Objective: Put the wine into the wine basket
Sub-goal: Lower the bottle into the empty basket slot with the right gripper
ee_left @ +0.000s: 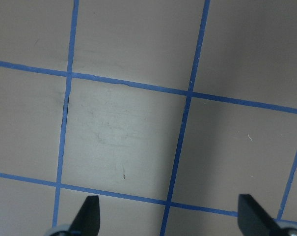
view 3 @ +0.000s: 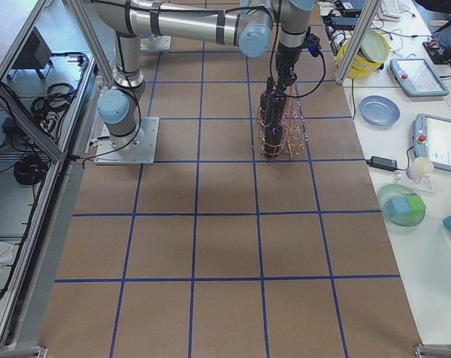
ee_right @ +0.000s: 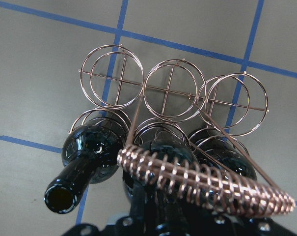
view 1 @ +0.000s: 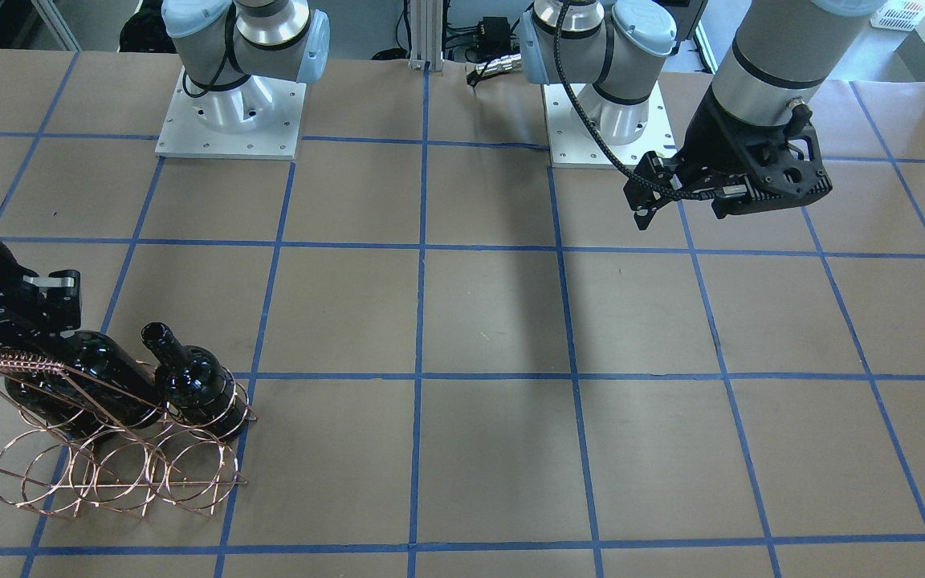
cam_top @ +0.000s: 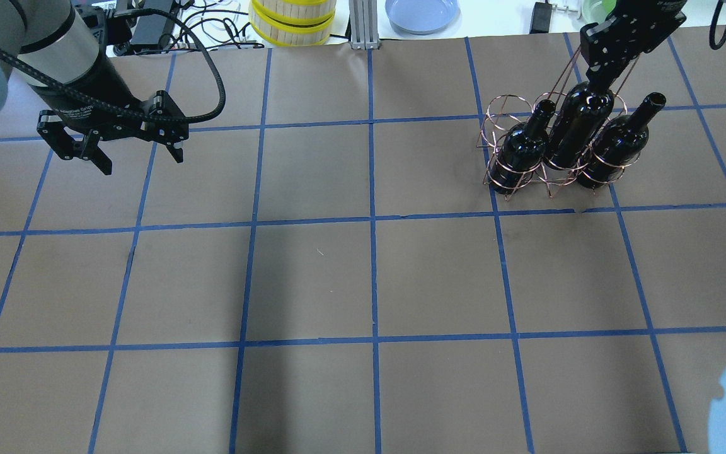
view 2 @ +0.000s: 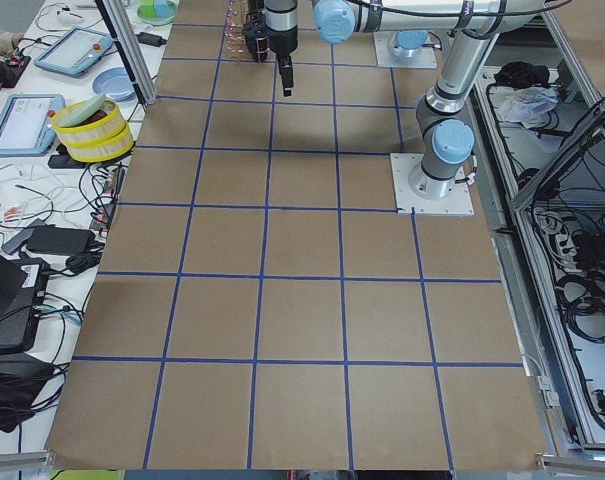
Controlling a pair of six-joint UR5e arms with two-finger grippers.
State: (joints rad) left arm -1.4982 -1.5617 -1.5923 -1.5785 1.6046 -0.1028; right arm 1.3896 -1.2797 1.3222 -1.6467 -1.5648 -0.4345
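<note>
The copper wire wine basket [cam_top: 500,108] stands at the far right of the table, with three near-black wine bottles upright in its rings. My right gripper [cam_top: 601,79] is over the middle bottle [cam_top: 580,129], shut on its neck, which it hides. The left bottle [cam_top: 522,150] and right bottle [cam_top: 619,140] stand free with open necks. In the right wrist view the coiled handle [ee_right: 202,179] crosses over the bottles, and the back row of rings [ee_right: 170,91] is empty. My left gripper [cam_top: 141,161] is open and empty above the far left of the table, with its fingertips [ee_left: 92,211] wide apart.
Brown paper with a blue tape grid covers the table. A stack of yellow-banded containers [cam_top: 292,19] and a blue plate [cam_top: 423,12] sit beyond the far edge. The arm bases [view 1: 230,108] [view 1: 607,120] stand on the robot's side.
</note>
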